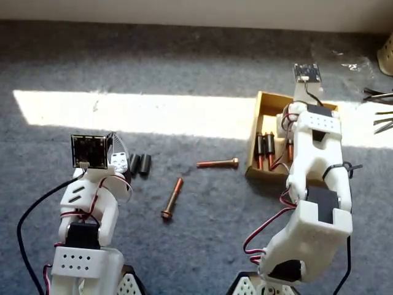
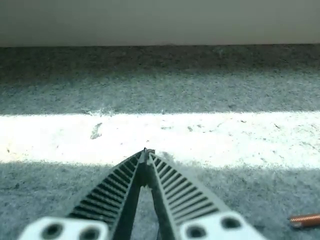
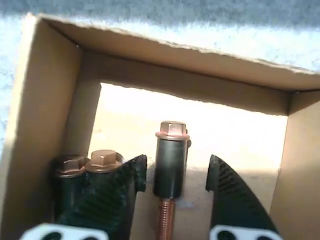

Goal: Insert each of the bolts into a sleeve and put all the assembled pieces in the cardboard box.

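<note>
Bolts, two, bare: lay loose on the grey carpet [image 1: 202,246] between the arms, first bolt [image 1: 217,163] near the cardboard box [image 1: 265,98], second bolt [image 1: 172,198] slanted and nearer the left arm. Well apart from each other.

Left gripper [image 2: 146,155]: closed tip to tip, gripped nothing, hung high over the carpet.

Sleeves, two, black, unfilled [image 1: 140,164]: sat side by side just beside the left gripper.

Right gripper [image 3: 177,159]: part open inside the box, straddled an assembled piece [image 3: 169,150] without visibly touching it.

Assembled pieces, two more [image 3: 87,165]: lay alongside, close by one finger; contact not determinable.

Judged risks:
- On lifting out: could snag the straddled piece, or drag the neighbours against the box wall. Cause: tight quarters, finger hard by them.
- Could tip a piece and let its bolt slide back out of the sleeve. Fit unconfirmed.
- On the next pick: could roll a sleeve away, being round and on pile.
- Could scrape carpet rather than seize a bolt, thin and flat as both lay.
</note>
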Controlling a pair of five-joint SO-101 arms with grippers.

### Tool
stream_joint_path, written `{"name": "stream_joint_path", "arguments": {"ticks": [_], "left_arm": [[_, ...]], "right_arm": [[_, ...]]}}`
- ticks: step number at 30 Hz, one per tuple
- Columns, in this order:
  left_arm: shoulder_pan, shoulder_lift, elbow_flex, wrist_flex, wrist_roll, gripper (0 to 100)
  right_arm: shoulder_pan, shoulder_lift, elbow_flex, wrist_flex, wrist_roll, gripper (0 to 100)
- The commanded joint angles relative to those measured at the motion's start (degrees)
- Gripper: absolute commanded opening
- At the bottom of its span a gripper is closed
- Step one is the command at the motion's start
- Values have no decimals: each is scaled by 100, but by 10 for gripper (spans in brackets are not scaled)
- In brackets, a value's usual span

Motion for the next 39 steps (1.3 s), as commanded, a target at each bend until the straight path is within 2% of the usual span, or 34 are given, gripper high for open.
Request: {"name": "stream_joint_path", "arguments": {"ticks": [1, 4, 7, 12, 16, 23, 35, 39], "left_arm": [[-48, -66, -31, -114, -44, 5], [-66, -66, -31, -114, -44, 5], [-75, -66, 13, -255, -44, 5], [-84, -66, 154, -492, -44, 5], [-418, -66, 127, -484, -44, 5], [-971, -66, 119, -484, -35, 5], [-1112, -66, 154, -484, -35, 5], [-1349, -66, 136, -492, -18, 5]], "right_arm": [[-101, -119, -286, 13, 70, 171], [-207, -136, -295, 136, 70, 171], [-356, -374, -330, 725, 70, 170], [-787, -1270, -295, 1314, 62, 170], [-1121, -2070, -295, 1798, 44, 170], [-1789, -3169, -224, 2088, 44, 170], [-2738, -4400, 233, 2703, 35, 169], [-3011, -4602, 242, 2905, 26, 94]]}}
